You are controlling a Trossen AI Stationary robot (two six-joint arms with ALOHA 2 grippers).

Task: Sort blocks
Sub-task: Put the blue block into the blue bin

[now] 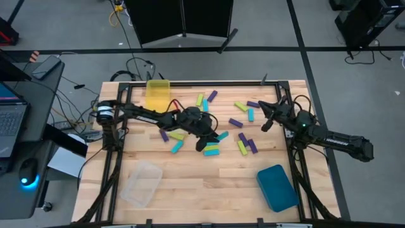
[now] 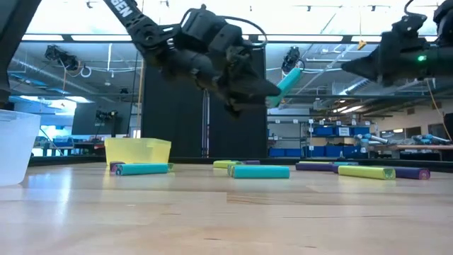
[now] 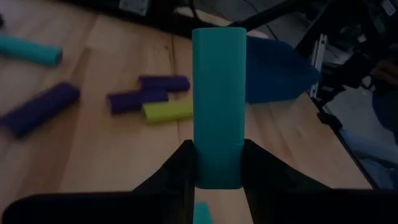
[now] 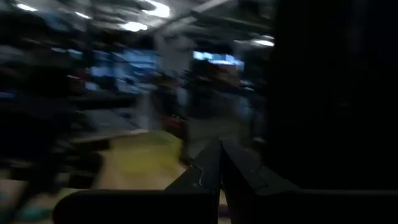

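Note:
My left gripper (image 1: pixel 211 138) hangs over the middle of the table, shut on a cyan block (image 3: pixel 217 99), which also shows in the low view as the cyan block (image 2: pixel 289 79). Other blocks in purple (image 1: pixel 235 123), yellow-green (image 1: pixel 241 147) and cyan (image 1: pixel 176 147) lie flat and scattered on the wooden table (image 1: pixel 209 190). My right gripper (image 1: pixel 264 125) is held up above the table's right side, shut and empty; its shut fingers (image 4: pixel 211 163) show in its wrist view. My left gripper pinches the cyan block at one end (image 3: pixel 217 171) between its two fingers, on two opposite long sides. The block runs on along the fingers and sticks out well past their tips. It is lifted clear of the table, its free end (image 2: pixel 295 71) tilted upward in the low view.
A yellow bin (image 1: pixel 158 94) stands at the far left of the table, a clear bin (image 1: pixel 142 182) at the near left and a teal bin (image 1: pixel 277 187) at the near right. Bare wood lies between the two near bins.

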